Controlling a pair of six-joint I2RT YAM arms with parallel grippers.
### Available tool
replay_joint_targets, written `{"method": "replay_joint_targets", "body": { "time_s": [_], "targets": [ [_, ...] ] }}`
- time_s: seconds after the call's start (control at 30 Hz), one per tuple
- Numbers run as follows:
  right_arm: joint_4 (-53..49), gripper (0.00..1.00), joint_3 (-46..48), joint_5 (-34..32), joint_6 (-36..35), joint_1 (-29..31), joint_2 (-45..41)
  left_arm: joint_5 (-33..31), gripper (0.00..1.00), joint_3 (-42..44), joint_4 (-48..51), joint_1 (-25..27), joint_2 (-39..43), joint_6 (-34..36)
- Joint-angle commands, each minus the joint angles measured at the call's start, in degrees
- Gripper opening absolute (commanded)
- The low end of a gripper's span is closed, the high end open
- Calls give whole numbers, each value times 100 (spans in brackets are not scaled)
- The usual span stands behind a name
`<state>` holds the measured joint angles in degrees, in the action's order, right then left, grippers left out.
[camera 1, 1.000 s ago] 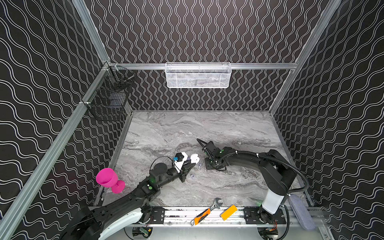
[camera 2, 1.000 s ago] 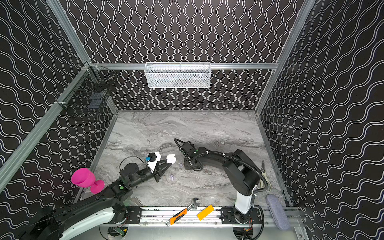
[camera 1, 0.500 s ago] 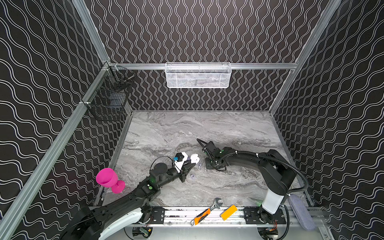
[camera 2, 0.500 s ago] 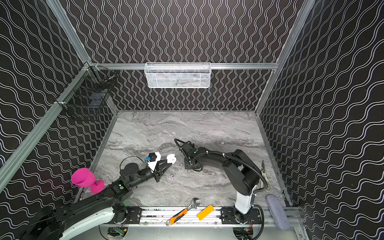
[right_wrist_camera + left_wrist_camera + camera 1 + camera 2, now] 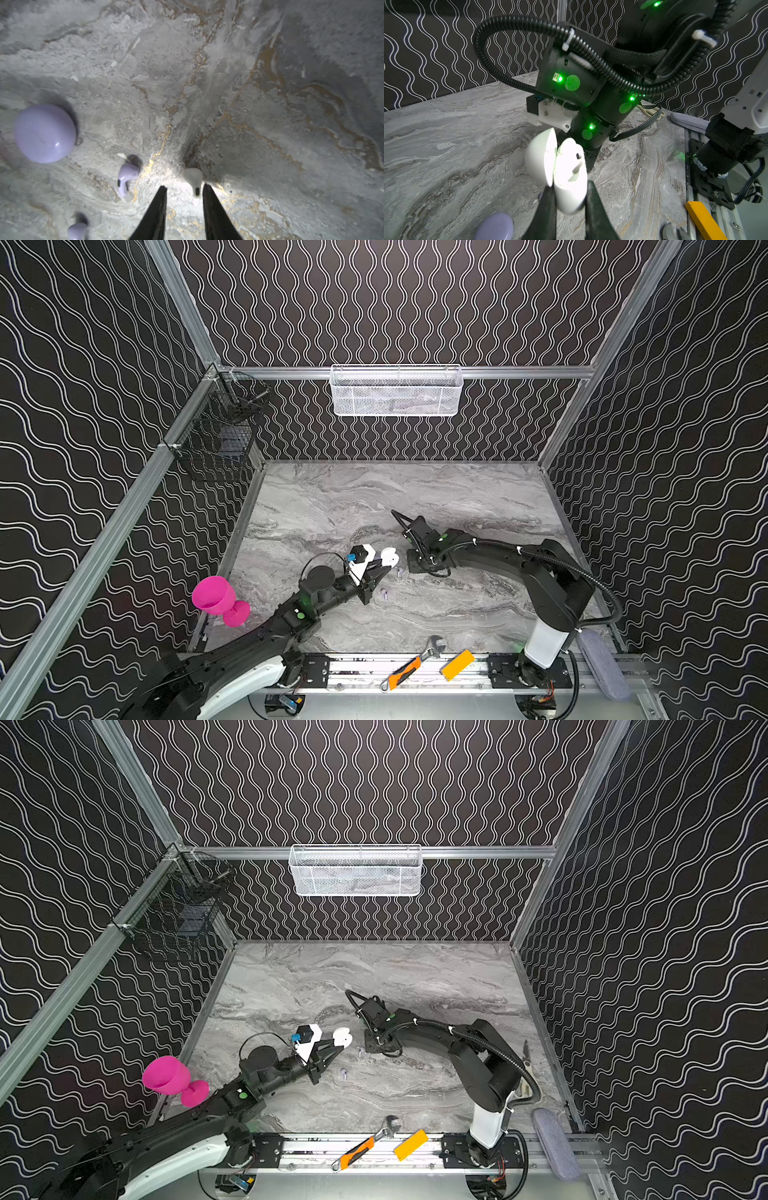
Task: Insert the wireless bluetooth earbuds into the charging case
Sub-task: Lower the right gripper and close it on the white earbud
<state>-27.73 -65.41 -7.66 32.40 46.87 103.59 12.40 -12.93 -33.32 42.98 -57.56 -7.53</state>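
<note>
Right wrist view alone shows the white earbud (image 5: 193,176). It lies on the counter (image 5: 270,104), stem between the fingers of the right tool (image 5: 184,187), hard by one finger and clear of the other. Jaws parted, nothing clamped. The same view has a lavender earbud (image 5: 126,178) beside it, a second lavender earbud (image 5: 76,230) cut by the frame edge, and a closed round lavender case (image 5: 44,134) beyond.

Left wrist view alone shows the grip. The left tool (image 5: 569,185) is clamped on the base of the white charging case (image 5: 571,172), lid swung open. Cannot tell whether a bud sits in its slots. The lavender case is a blur at the frame edge here.

In both top views the white charging case (image 5: 390,556) is a small pale shape at lower centre, at the tip of the left tool (image 5: 380,568). The right arm (image 5: 498,556) hides the white earbud. The lavender buds are specks just below.

Counter is grey marbled; walls (image 5: 415,302) are black with white wavy lines.

- White mesh basket (image 5: 397,391), upper centre
- Black wire basket (image 5: 220,435), upper left
- Pink goblet (image 5: 216,599), lower left
- Wrench (image 5: 411,664) and yellow block (image 5: 457,664), bottom centre
- Grey pad (image 5: 600,664), lower right

Count: earbuds seen, three (one white, two lavender); cases, two; baskets, two.
</note>
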Motion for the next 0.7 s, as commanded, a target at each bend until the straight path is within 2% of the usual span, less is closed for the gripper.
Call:
{"method": "replay_joint_targets", "body": {
  "time_s": [0.0,0.67],
  "targets": [
    [-259,32,-120,-108,45,14,102,-44,2,10,-131,2,45,49],
    [-386,32,-385,-226,51,7,478,-80,2,3,-8,0,165,50]
  ]
}}
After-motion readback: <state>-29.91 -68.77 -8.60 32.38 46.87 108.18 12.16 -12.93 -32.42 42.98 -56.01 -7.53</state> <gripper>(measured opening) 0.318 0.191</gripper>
